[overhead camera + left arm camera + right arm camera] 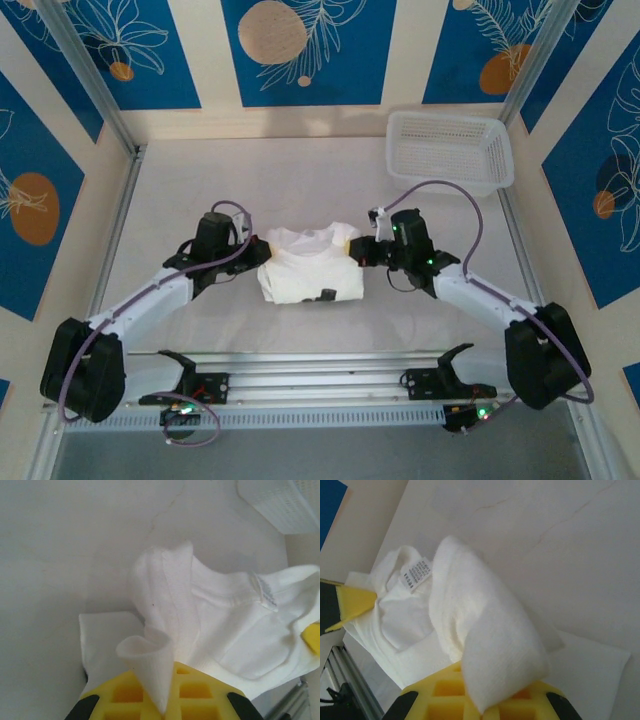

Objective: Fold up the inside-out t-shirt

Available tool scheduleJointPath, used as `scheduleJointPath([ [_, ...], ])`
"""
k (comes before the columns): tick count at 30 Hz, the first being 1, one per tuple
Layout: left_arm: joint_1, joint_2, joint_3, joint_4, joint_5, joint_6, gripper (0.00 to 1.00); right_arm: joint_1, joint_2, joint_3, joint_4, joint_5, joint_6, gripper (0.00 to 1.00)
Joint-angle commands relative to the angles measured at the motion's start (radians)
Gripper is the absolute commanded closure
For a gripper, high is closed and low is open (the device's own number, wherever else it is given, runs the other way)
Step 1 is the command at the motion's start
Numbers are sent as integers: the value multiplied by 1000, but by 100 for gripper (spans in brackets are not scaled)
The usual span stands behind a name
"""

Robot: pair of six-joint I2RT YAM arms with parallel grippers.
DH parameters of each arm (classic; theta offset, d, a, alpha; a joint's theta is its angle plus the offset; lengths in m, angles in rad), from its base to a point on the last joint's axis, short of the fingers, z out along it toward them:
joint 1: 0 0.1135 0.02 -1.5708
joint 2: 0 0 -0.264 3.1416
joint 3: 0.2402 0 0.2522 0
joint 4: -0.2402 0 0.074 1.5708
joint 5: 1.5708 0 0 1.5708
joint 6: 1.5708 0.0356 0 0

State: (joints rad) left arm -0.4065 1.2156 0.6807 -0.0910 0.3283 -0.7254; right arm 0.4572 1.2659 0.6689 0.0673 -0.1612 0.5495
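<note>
The inside-out t-shirt (308, 262) hangs from both grippers, partly folded into a white bundle, over the middle of the table, collar toward the back, a small dark label (325, 294) at its near edge. My left gripper (262, 246) is at its left side, shut on a curled fold of the shirt (150, 665) between the yellow fingers (200, 690). At the bundle's right side my right gripper (352, 248) is shut on a thick fold of the t-shirt (490, 650). The white neck label (417, 572) shows inside the collar.
A white mesh basket (448, 150) stands at the back right of the table. Metal frame rails (320, 375) run along the near edge between the arm bases. Bare white tabletop (200, 180) surrounds the shirt.
</note>
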Motion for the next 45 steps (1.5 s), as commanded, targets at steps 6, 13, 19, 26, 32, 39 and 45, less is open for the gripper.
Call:
scheduleJointPath([
  [6,-26,90,-82,79,25,6,100,-8,158,-14,-29,-57,10,100],
  [13,-49,205,-126,113,-56,-20,71,-5,279,4,-123,-74,31,83],
  [19,-52,51,-97,21,-122,-3,45,1,105,34,-256,78,76,52],
  [26,-119,-161,-23,-204,-221,13,40,87,-182,-22,-305,222,104,40],
  [32,-309,3,20,-112,-272,-55,42,210,-80,-70,-224,292,156,44],
  [39,-328,251,-66,10,-300,-160,44,213,23,-117,-237,285,214,46],
  [45,-329,14,-16,-120,-384,-119,30,179,-180,-47,-375,341,226,41],
])
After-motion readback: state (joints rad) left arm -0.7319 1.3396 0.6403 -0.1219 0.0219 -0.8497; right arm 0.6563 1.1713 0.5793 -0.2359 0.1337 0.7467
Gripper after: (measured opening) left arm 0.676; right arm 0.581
